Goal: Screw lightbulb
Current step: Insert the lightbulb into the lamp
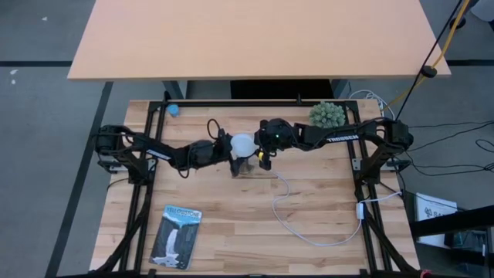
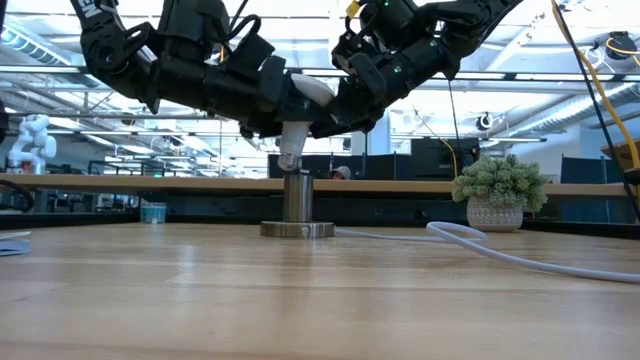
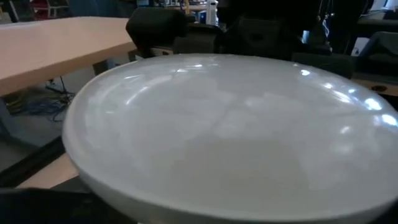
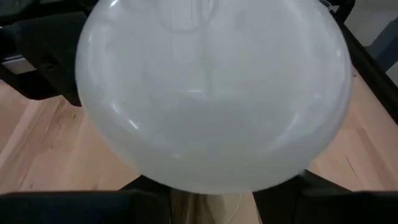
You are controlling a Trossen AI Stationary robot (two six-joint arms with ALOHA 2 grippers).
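Note:
The white lightbulb (image 1: 244, 144) stands over the grey metal socket (image 2: 296, 195) at mid-table. Its silvery screw base (image 2: 290, 160) meets the socket's top, and its globe (image 2: 312, 88) leans a little toward the table's right. My left gripper (image 1: 234, 147) comes in from the left and is shut on the globe. My right gripper (image 1: 258, 145) comes in from the right, slanting down, and is closed on the bulb lower down. The globe fills both wrist views. My left gripper holds the bulb's globe (image 3: 93, 180) between its two widely spread fingers, coming level from the table's left. The globe itself hides the pads. The bulb stands nearly upright, its screw base on the socket. My right gripper comes at the bulb from the table's right, slanting downward. Its fingers (image 4: 74, 208) stand on either side under the globe's lower curve (image 4: 155, 177). The globe hides the place of contact, so which part they grip cannot be told.
The socket's white cord (image 1: 309, 224) runs over the boards toward the right edge. A potted plant (image 1: 327, 114) stands at the far right, a small blue object (image 1: 173, 110) at the far left, and a blue packaging card (image 1: 177, 235) near the front left.

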